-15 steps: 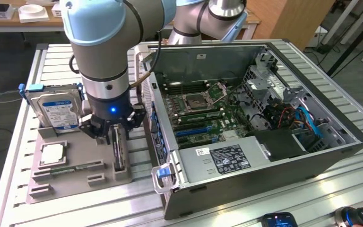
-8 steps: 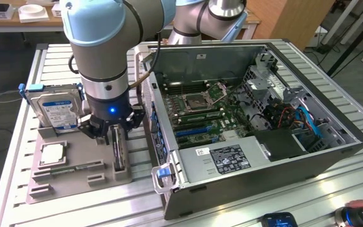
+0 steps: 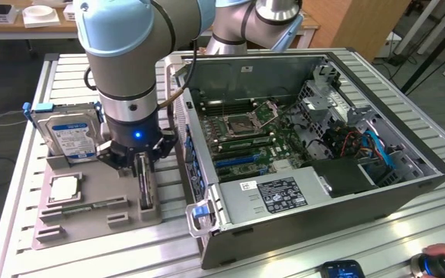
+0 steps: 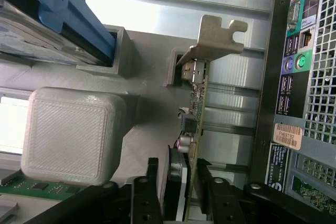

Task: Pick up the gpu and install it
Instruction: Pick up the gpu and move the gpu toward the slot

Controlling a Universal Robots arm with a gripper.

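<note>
- gpu [image 3: 145, 186]: thin black card standing on its long edge in a slot of the grey holder tray [image 3: 91, 231]. the tray sits on the worktop [image 3: 277, 263], just beside the open computer case [image 3: 307, 231], on the exterior view's left of it.
- long axis: level, running along the tray and parallel to the case wall nearest it. the wrist view shows the card edge-on as a slim board.
- heading: the greyish metal bracket [image 4: 215, 36] closes the end of the card that faces the hard drive [image 3: 72, 136], so the card points toward that end of the tray.
- claw [image 3: 139, 163]: directly over the card on an upright arm, low enough to straddle its top edge. the card lies straight below and between the fingers [image 4: 153, 184], and their closing line crosses the long axis squarely.
- claw state: apart, with one finger facing each flat side and a sliver of space showing on the side with the black cooler. judged not clamped, with the card seated in its slot.
- surroundings: a processor [image 3: 64, 188] and a green memory stick [image 3: 91, 207] lie in the same tray. the motherboard [image 3: 245, 136] lies bare inside the case, well apart from the card.
</note>
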